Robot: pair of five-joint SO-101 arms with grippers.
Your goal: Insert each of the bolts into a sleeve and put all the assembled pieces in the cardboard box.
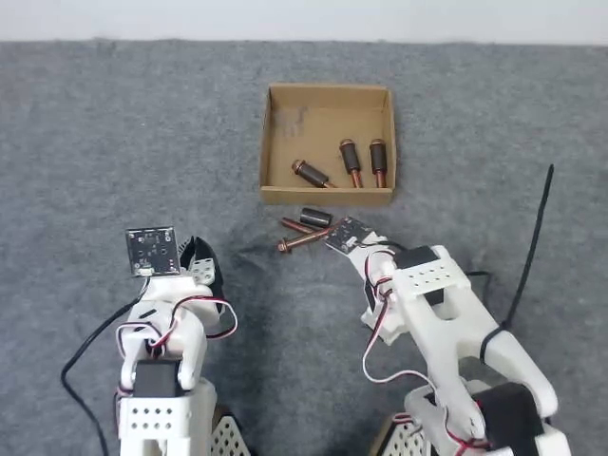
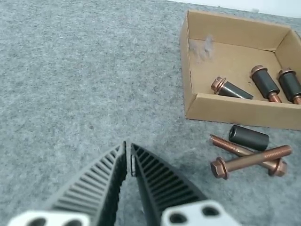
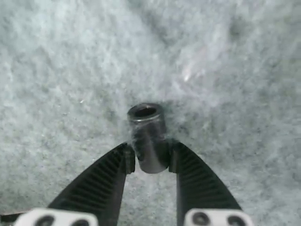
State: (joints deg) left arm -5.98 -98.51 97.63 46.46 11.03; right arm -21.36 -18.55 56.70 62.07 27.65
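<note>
The cardboard box (image 1: pixel 328 95) stands at the back centre and holds three bolts in sleeves (image 1: pixel 311 173) (image 2: pixel 265 83). In front of it, a loose black sleeve (image 1: pixel 316 218) (image 2: pixel 249 137) lies on the mat beside two crossed copper bolts (image 1: pixel 302 241) (image 2: pixel 251 159). My right gripper (image 3: pixel 149 157) is closing on another black sleeve (image 3: pixel 146 134), on the mat with its open end facing away. The right arm's wrist (image 1: pixel 427 275) sits just right of the bolts. Left of the bolts and farther from the box, my left gripper (image 2: pixel 128 148) (image 1: pixel 204 261) is shut on nothing.
Grey felt mat (image 1: pixel 114 133) covers the table up to the white wall at the back. A black cable (image 1: pixel 532 247) runs along the right side, near the right arm. Open mat stretches left of the box.
</note>
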